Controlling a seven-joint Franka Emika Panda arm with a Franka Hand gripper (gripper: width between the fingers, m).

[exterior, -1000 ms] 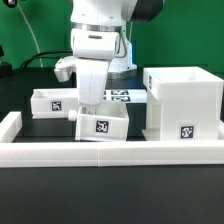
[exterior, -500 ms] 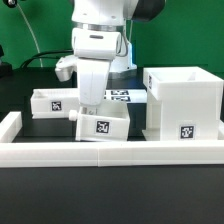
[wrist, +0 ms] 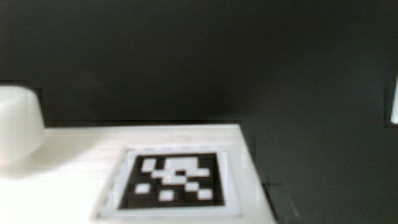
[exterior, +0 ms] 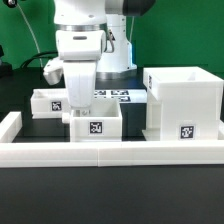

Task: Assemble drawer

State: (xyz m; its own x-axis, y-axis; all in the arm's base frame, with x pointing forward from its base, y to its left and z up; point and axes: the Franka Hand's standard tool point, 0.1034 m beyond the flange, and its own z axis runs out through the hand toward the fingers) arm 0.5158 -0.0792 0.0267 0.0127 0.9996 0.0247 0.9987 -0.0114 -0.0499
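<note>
The tall boxy housing (exterior: 181, 101) stands at the exterior view's right, open side up, with a tag on its front. One small tray (exterior: 96, 126) sits level in the middle behind the front wall, tag facing the camera. My gripper (exterior: 80, 108) reaches down onto this tray's back left wall and looks shut on it, though its fingertips are hidden. The second small tray (exterior: 49, 102) lies behind it at the left. The wrist view shows a white face with a tag (wrist: 175, 180) close up and no fingers.
A long low white border wall (exterior: 120, 152) runs along the front and turns back at the left (exterior: 9, 124). The marker board (exterior: 120, 96) lies flat behind the trays. Green backdrop and cables are at the far left.
My arm has moved toward the exterior view's left. The middle tray went from tilted to level and shifted slightly left with it.
</note>
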